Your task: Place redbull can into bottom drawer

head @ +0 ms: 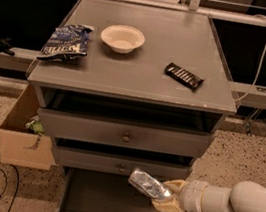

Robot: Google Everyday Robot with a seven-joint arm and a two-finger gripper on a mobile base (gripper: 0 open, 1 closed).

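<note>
Near right, the gripper (167,197) grips the tilted can (146,183) over the right side of the open bottom drawer (101,205).

Below the desk's (142,81) front edge, the drawer (106,202) runs off the bottom of the view, its front out of sight. Under the desk's front right corner, the gripper (167,197) clasps its fingers (174,186) over the can's (146,183) right end, hiding it. The arm (238,206) is cut off at the right.

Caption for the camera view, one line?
Gripper holds the redbull can tilted above the open bottom drawer.
</note>
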